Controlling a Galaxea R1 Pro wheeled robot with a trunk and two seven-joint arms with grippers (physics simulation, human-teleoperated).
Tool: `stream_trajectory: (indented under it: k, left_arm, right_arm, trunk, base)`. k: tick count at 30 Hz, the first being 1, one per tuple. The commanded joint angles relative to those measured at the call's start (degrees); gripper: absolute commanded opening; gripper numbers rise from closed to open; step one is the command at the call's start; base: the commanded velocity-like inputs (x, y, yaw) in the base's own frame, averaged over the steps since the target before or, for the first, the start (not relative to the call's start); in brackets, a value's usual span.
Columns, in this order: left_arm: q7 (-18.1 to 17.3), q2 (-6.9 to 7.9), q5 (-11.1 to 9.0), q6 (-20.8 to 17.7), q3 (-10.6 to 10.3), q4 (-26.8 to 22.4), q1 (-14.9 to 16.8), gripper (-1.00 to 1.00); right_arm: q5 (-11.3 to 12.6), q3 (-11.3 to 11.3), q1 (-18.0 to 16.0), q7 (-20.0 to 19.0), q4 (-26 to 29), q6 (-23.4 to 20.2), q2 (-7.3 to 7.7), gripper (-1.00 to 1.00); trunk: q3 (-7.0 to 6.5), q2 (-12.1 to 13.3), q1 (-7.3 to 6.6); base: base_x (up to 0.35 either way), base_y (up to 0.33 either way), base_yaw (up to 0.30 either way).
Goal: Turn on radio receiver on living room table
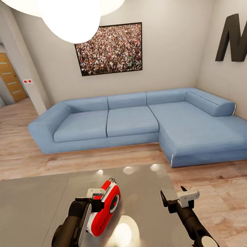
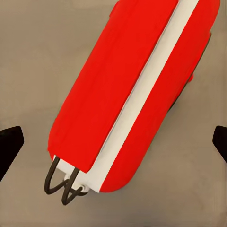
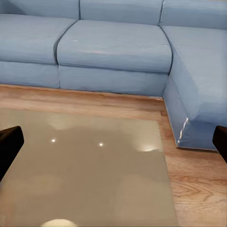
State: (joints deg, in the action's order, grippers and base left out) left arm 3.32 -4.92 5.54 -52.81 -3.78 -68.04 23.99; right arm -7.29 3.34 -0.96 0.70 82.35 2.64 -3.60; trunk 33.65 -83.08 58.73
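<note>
Your left gripper hangs directly over the radio receiver, fingers spread wide. In the left wrist view the two dark fingertips sit at the far edges with the red body between them, and nothing is being squeezed. Whether a finger already touches the casing cannot be told from the head view, where the gripper overlaps the radio's upper end.

The radio stands tilted on its edge on the table, near the middle of the glossy grey top, its round dial facing towards your right arm. A thin wire handle sticks out from one end.

Your right gripper waits well apart over the table's right side, also spread open and holding nothing, looking at the blue sofa beyond the table edge.

You are in the approach step: positioned above the radio, switch not yet pressed. The next move likely calls for a small, controlled press on the radio's body or control. Go gently, since the radio rests on a narrow edge and a sideways push could tip it over.
</note>
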Motion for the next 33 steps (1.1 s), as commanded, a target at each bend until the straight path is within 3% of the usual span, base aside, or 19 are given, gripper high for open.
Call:
stream_trajectory:
  k: [1,13,33]
  left_arm:
    - [0.0,0.00,0.0,0.0,0.0,-0.1,0.0,1.00]
    - [-0.2,0.08,-0.2,0.0,-0.6,-2.9,0.0,1.00]
    - [-0.2,0.26,-0.2,0.0,-1.1,-3.2,0.0,1.00]
  right_arm:
    - [0.0,0.0,0.0,0.0,0.0,0.0,0.00,1.00]
    - [0.0,0.0,0.1,0.0,0.0,0.0,0.00,1.00]
    - [0.0,0.0,0.0,0.0,0.0,0.0,0.00,1.00]
  trunk:
    - [0.09,0.0,0.00]
    - [1.18,0.0,0.00]
    - [3.00,0.0,0.00]
  base:
    - [0.000,0.000,0.000]
    - [0.000,0.000,0.000]
    - [0.000,0.000,0.000]
